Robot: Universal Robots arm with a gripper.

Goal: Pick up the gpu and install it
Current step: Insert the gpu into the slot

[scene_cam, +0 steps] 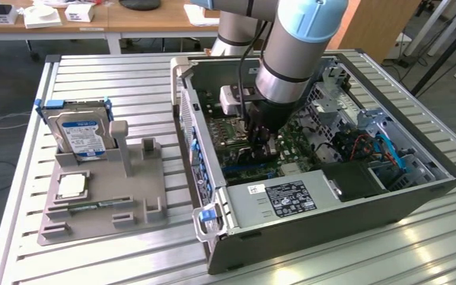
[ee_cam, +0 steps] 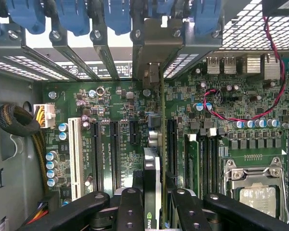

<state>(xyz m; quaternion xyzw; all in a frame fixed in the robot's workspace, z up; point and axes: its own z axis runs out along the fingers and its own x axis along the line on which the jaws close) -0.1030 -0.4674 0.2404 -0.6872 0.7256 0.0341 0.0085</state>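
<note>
The gpu [ee_cam: 152, 168] appears edge-on in the wrist view, standing upright over the green motherboard [ee_cam: 111, 96]. Its silver end bracket [ee_cam: 154, 53] reaches up to the row of rear slot covers under the blue clips. My gripper [ee_cam: 154, 214] is shut on the card, with a black finger [ee_cam: 130, 207] pressing on either side. The card's lower edge lies between the black expansion slots [ee_cam: 113, 144] and the memory slots. I cannot tell whether it is seated. In the exterior view my gripper [scene_cam: 261, 147] reaches down inside the open computer case [scene_cam: 331, 225].
On the exterior view's left, a grey fixture [scene_cam: 105, 196] holds a silver hard drive [scene_cam: 81, 133], a processor [scene_cam: 71, 185] and a narrow memory stick [scene_cam: 93, 205]. Red and black wires [ee_cam: 241, 118] loop over the board. A power supply [scene_cam: 291, 199] and drive cage crowd the case.
</note>
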